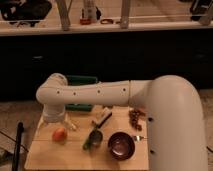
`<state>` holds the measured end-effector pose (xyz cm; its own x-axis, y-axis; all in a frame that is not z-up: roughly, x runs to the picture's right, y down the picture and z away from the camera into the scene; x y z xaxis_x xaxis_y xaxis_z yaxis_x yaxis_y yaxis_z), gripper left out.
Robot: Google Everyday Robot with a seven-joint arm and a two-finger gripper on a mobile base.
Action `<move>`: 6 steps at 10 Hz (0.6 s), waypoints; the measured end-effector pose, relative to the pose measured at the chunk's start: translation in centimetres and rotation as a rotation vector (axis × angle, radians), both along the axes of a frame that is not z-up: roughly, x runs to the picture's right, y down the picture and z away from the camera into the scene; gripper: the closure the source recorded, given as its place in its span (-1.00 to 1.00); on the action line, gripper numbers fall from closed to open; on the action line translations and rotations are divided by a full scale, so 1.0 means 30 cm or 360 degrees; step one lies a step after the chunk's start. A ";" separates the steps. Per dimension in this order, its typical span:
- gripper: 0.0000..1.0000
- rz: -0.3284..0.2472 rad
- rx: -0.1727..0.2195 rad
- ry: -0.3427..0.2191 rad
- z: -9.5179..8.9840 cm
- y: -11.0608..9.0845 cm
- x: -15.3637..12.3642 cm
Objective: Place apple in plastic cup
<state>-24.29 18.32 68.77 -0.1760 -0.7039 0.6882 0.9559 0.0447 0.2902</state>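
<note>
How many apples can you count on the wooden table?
1. The apple lies on the left part of the table, close beside the pincer; the arm could hide others.

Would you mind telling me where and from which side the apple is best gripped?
Probably across its widest middle, from above: the apple is round and sits alone on the wooden table. The gripper hangs close by, just above it.

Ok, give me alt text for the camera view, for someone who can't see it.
A white robot arm reaches across a wooden table, its hand hanging just above an orange-red apple at the picture's left. Nearer the middle sit a dark cup and a maroon bowl.
</note>
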 end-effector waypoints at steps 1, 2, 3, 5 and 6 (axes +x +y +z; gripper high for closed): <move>-0.60 0.0000 0.0003 -0.0005 0.000 -0.003 -0.001; -0.60 -0.0003 0.0006 -0.0011 0.000 -0.007 -0.006; -0.60 -0.0003 0.0008 -0.0013 0.002 -0.012 -0.005; -0.60 -0.0001 0.0017 -0.0020 0.006 -0.021 -0.002; -0.60 0.0001 0.0020 -0.0023 0.008 -0.025 0.000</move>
